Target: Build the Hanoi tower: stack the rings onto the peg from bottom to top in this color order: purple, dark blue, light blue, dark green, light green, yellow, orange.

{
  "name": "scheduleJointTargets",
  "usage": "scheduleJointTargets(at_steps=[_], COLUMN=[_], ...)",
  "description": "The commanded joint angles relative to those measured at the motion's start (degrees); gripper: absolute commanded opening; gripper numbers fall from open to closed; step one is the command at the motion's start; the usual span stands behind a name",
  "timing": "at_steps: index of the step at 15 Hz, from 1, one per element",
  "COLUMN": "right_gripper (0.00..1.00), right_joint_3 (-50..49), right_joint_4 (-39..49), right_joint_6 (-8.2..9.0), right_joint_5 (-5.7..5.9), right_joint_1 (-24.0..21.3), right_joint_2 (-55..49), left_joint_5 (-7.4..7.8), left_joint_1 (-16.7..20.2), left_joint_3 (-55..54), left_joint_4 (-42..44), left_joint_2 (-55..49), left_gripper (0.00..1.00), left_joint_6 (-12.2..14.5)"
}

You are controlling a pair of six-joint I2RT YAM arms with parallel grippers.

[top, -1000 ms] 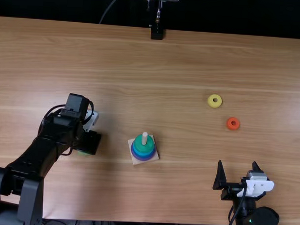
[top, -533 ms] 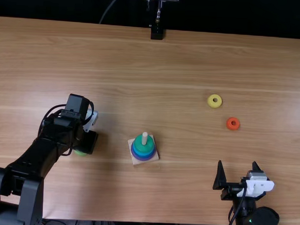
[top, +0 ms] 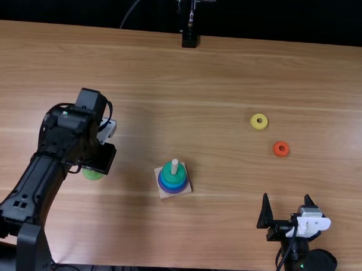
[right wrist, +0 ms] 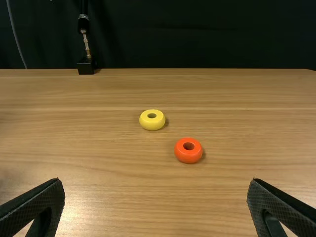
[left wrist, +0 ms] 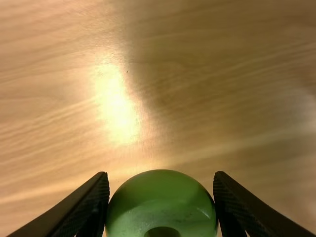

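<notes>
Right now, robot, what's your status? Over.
Left hand gripping light green ring. Right hand open. Dark green ring tops the stack. Yellow ring, orange ring off the peg.

"Which ring is sitting topmost on the peg (top: 174,166)?"
"The dark green ring (top: 167,175) is. Also, the yellow ring (top: 253,121) is lying near the orange ring (top: 276,151), on the table (top: 201,77)."

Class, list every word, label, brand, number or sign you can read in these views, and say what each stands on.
None can be read.
The light green ring between the left jaws, the yellow ring and the orange ring show plain surfaces.
No lettering can be made out on the square wooden base or the right arm's white fitting; any small print there is too small to tell.
</notes>
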Motion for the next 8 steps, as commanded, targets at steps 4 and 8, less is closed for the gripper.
scheduleJointTargets(at_steps=[4, 8], right_gripper=[1.00, 1.00], right_joint_3=[-3.39, -3.39], right_joint_4=[-4.76, -4.76], right_joint_6=[-0.13, -0.13], right_joint_5=[-0.51, -0.51], right_joint_1=[-0.56, -0.56], right_joint_2=[-0.73, -0.73], left_joint_5=[0.56, 0.56], left_joint_1=[-3.56, -9.62], left_joint_3=[17.59, 28.58], left_joint_4=[-14.83, -17.47], left_joint_2=[2.08, 4.45], left_gripper=[0.00, 0.00], left_joint_6=[-6.33, -11.71])
